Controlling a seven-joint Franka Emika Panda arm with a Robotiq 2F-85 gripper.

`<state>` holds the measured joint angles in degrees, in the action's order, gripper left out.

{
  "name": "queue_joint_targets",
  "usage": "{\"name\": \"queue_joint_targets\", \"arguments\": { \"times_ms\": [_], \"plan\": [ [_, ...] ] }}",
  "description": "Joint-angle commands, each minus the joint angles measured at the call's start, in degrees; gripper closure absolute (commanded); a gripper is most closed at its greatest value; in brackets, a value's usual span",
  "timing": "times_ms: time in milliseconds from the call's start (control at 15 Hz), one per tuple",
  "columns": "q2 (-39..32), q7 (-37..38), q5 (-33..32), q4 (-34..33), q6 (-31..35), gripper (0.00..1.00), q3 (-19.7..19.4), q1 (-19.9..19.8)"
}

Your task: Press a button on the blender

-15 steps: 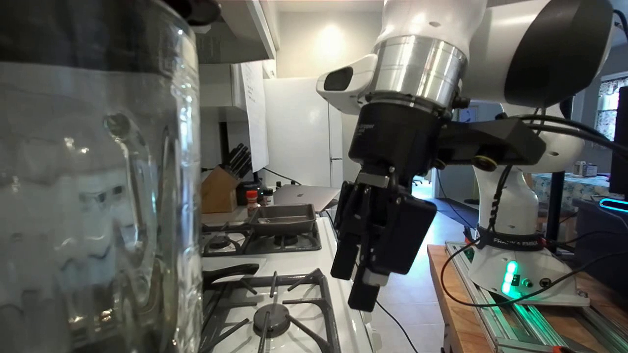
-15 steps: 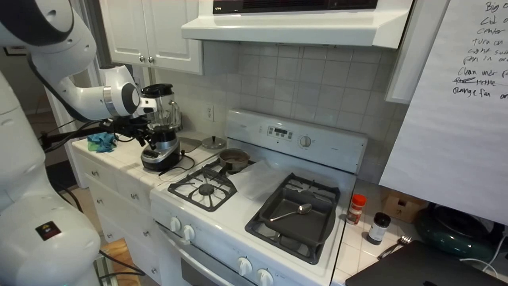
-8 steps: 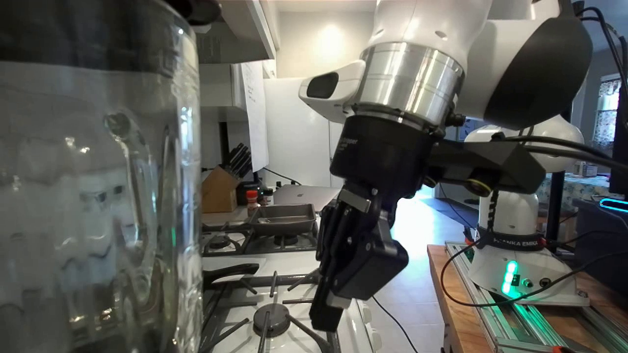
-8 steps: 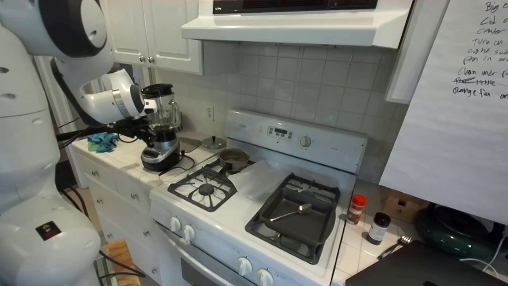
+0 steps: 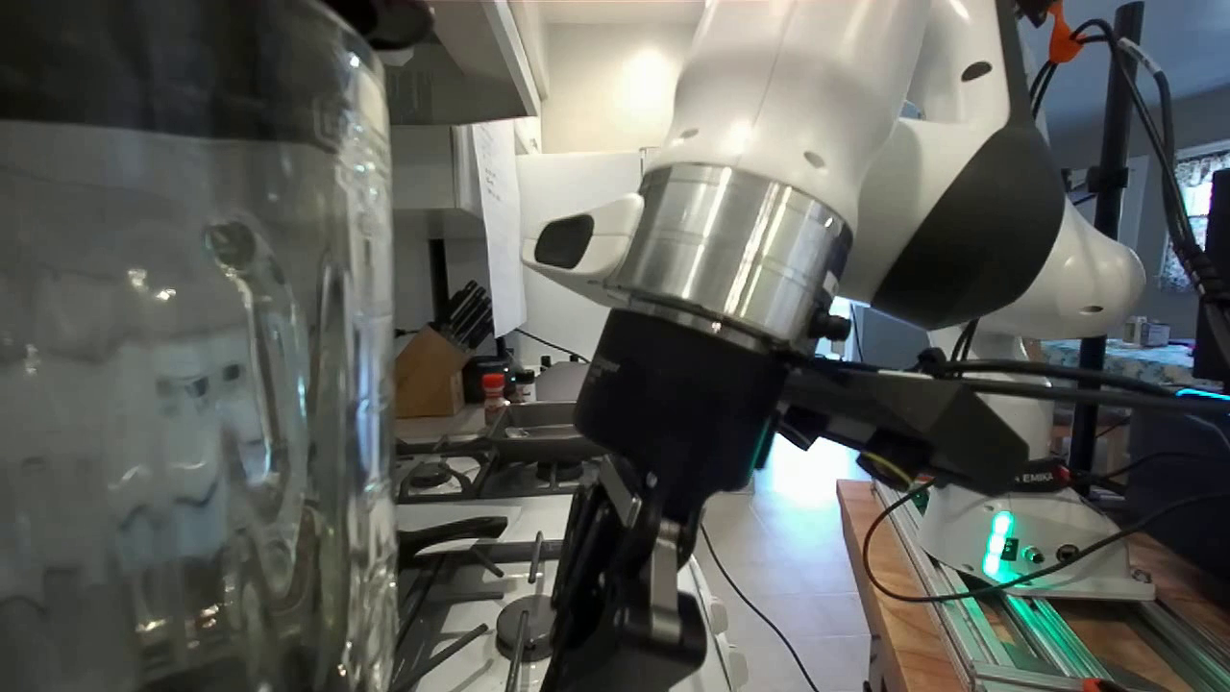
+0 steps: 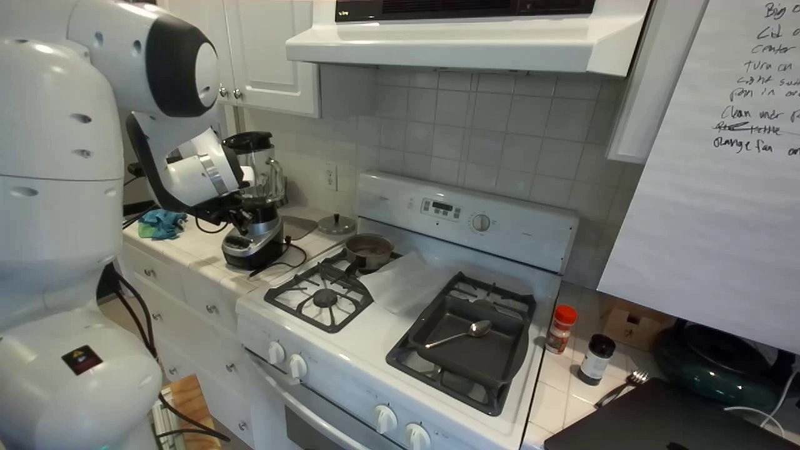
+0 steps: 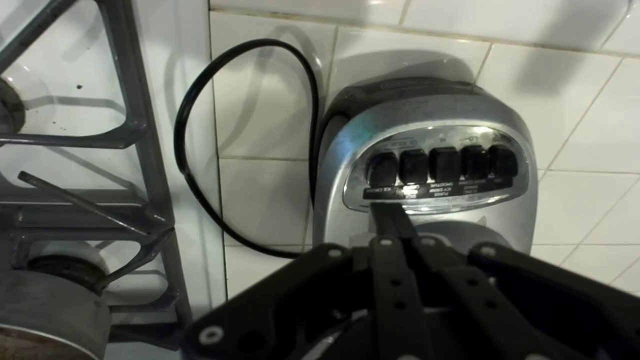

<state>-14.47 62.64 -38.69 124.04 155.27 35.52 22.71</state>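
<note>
The blender (image 6: 255, 240) stands on the tiled counter, with a silver and black base and a black lid. Its clear ribbed jar (image 5: 192, 404) fills the left of an exterior view. From above, the wrist view shows the blender's silver base (image 7: 425, 112) with a row of several black buttons (image 7: 445, 165). My gripper (image 7: 389, 206) is shut with nothing between its fingers. In that view the fingertips overlap the panel's near edge, below the leftmost button (image 7: 382, 170). Whether they touch the panel, I cannot tell.
A black cord (image 7: 183, 120) loops beside the base. The stove (image 6: 431, 250) adjoins the counter, carrying a small pot (image 6: 378, 259) and a baking pan (image 6: 450, 319) with a spoon. A blue-green cloth (image 6: 164, 225) lies behind the arm. A wall cabinet (image 6: 275, 56) hangs above.
My gripper has closed from partly open. The arm has come lower and nearer the blender, tilting as it goes; in an exterior view the fingertips have dropped below the frame's bottom edge.
</note>
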Motion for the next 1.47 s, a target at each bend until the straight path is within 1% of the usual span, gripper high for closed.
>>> {"name": "queue_joint_targets", "arguments": {
  "times_ms": [0,467,733,1200,1400],
  "plan": [
    [-5.04,5.35,-4.96,-3.79,1.1,1.0,-2.68,3.08],
    [-8.73,7.95,-6.27,-6.06,1.75,1.0,-5.3,5.8],
    [-7.95,7.71,-6.32,-5.59,1.41,1.0,-6.0,6.34],
    [-6.28,7.4,-5.72,-4.61,1.94,1.0,-5.6,6.36],
    [-5.33,6.74,-4.51,-4.22,2.25,1.0,-4.75,5.98]
  ]
}}
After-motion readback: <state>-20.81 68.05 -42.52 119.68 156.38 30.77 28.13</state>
